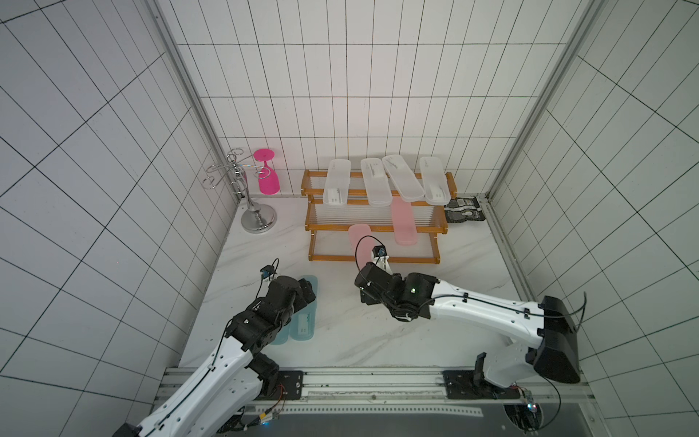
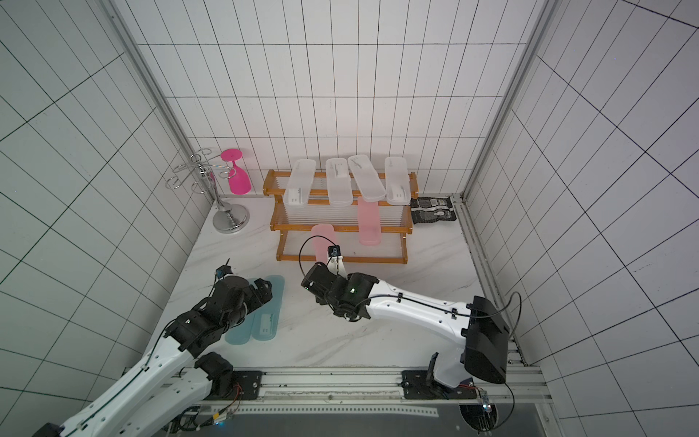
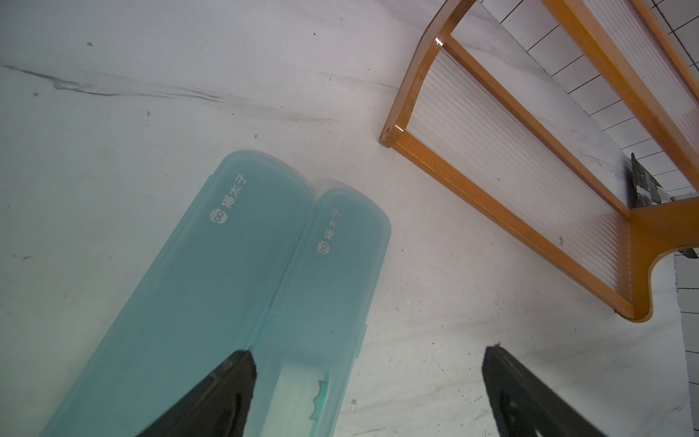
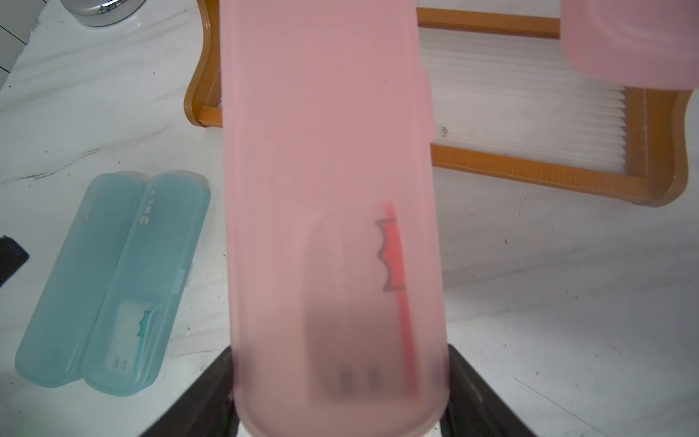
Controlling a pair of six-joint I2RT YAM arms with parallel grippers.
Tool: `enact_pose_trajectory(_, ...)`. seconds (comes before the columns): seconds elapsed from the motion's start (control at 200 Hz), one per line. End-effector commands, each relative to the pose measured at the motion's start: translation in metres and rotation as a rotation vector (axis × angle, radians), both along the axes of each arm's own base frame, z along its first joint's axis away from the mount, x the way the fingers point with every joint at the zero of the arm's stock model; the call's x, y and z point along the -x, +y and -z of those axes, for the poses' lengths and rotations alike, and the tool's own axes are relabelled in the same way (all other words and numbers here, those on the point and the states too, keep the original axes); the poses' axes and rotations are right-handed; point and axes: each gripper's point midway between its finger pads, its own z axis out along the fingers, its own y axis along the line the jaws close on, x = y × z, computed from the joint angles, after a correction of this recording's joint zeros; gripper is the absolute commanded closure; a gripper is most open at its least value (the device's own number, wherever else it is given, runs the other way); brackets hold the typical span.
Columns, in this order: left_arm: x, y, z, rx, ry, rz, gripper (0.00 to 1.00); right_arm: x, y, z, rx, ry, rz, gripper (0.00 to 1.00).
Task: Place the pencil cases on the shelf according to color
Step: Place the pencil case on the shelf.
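At the far left, a shiny stand [image 1: 252,212] is in the back corner. An upside-down pink glass [image 1: 267,178] is right by its wire arms.

Nearer the front, two teal cases [image 1: 305,325] lie flat on the table [image 1: 378,340]. They are side by side and touching. The left gripper [image 3: 368,353] hangs over them with its jaws wide apart and nothing in them. In the left wrist view, one finger [image 3: 227,393] is over the line where the two cases meet. The other finger [image 3: 529,397] is over bare table. It does not touch a case.

The shelf [image 1: 374,228] stands at the back, by the wall. Four white cases [image 1: 336,181] lie across its top step. Each one points from back to front, and their front ends stick out past the edge. The third one is turned a bit sideways.

The right gripper [image 4: 340,397] has its jaws closed on the near end of the held pink case [image 1: 357,232]. The far end of this case reaches over the low step, near the left side of the shelf. The second pink case [image 1: 404,223] lies on the middle step, more to the right. Its front end hangs out over the low step. The two pink cases are apart.

A black packet [image 1: 463,210] lies on the table just beside the right end of the shelf.
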Motion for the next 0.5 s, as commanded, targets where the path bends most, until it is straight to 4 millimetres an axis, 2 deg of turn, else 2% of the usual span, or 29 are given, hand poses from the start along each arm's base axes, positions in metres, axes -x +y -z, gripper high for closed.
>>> enact_pose_trajectory(0.0,-0.002,0.001,-0.001,-0.01,-0.029,0.002,0.02,-0.02,0.003,-0.021,-0.001,-0.043,0.012,0.41)
enact_pose_trajectory(0.17,-0.007,0.002,-0.003,-0.028,-0.048,0.0,0.02,-0.041,0.012,-0.025,-0.014,-0.04,0.017,0.41)
enact_pose_trajectory(0.495,-0.017,-0.009,0.018,-0.023,-0.032,0.028,0.02,-0.083,0.028,-0.027,-0.038,-0.049,0.042,0.4)
